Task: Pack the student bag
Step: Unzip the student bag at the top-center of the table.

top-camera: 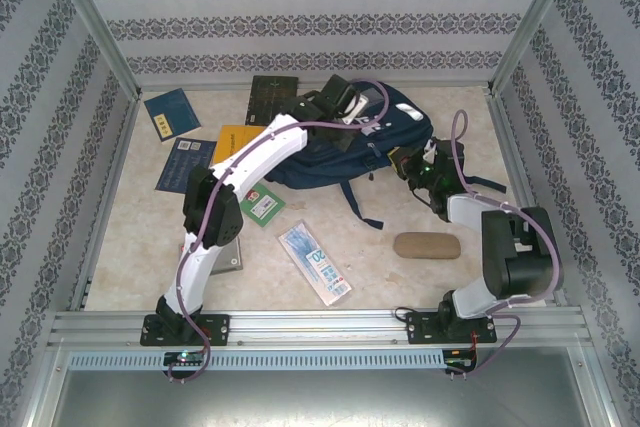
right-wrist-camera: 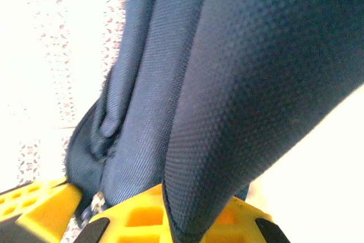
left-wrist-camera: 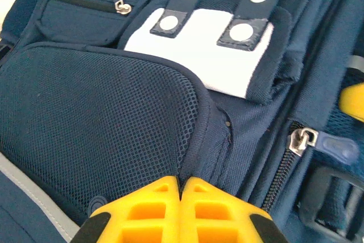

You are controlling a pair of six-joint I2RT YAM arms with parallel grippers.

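The student bag [top-camera: 330, 152], navy blue, lies at the back middle of the table. In the left wrist view its mesh front pocket [left-wrist-camera: 96, 129], a white patch [left-wrist-camera: 205, 49] and a zipper pull [left-wrist-camera: 304, 140] show. My left gripper [top-camera: 345, 107] moves above the bag's top; its yellow fingers [left-wrist-camera: 142, 209] are shut, holding nothing. My right gripper [top-camera: 415, 162] is at the bag's right side. There a fold of navy fabric [right-wrist-camera: 227, 112] runs down between the yellow fingers [right-wrist-camera: 142, 214], which are shut on it.
Left of the bag lie a blue notebook [top-camera: 172, 110], a dark book [top-camera: 272, 97], another blue book [top-camera: 185, 162] and a yellow one [top-camera: 235, 142]. A green card [top-camera: 263, 205], a white-blue packet [top-camera: 315, 262] and a tan case [top-camera: 427, 245] sit nearer the front rail.
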